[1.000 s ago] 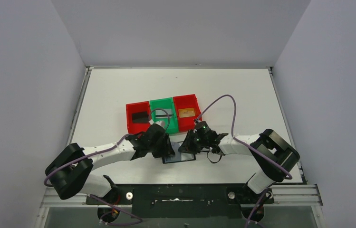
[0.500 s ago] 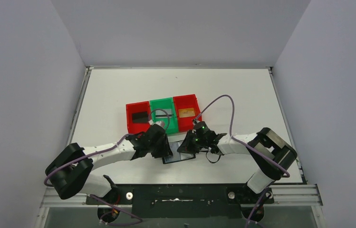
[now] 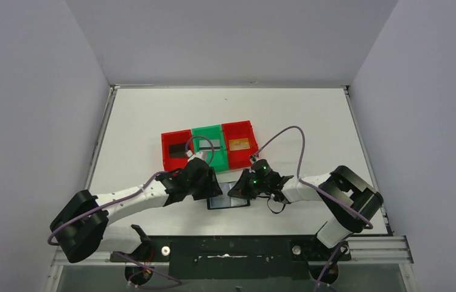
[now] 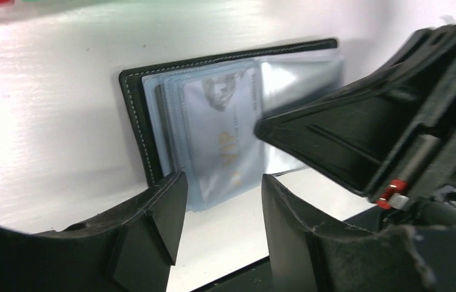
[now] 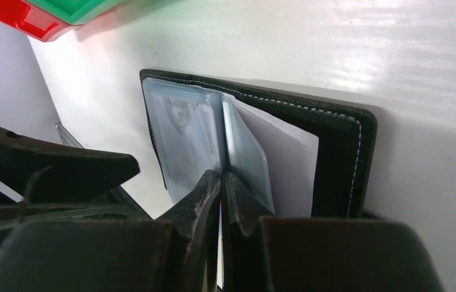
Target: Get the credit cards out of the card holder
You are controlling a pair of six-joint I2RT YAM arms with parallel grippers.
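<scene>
Right wrist: closed gripper (image 5: 221, 177) at sleeves (image 5: 192, 137)

Off-task items I can see from my station: white table (image 3: 152, 115); three open plastic bins in one row at mid-table, touching side to side, namely left red bin (image 3: 176, 164), green bin (image 3: 210, 131) in the middle, right red bin (image 3: 237, 130); plain grey left wall (image 3: 30, 121), back wall (image 3: 231, 36), right wall (image 3: 426, 121) closing the table in; aluminium rail (image 3: 371, 246) along the near edge
</scene>
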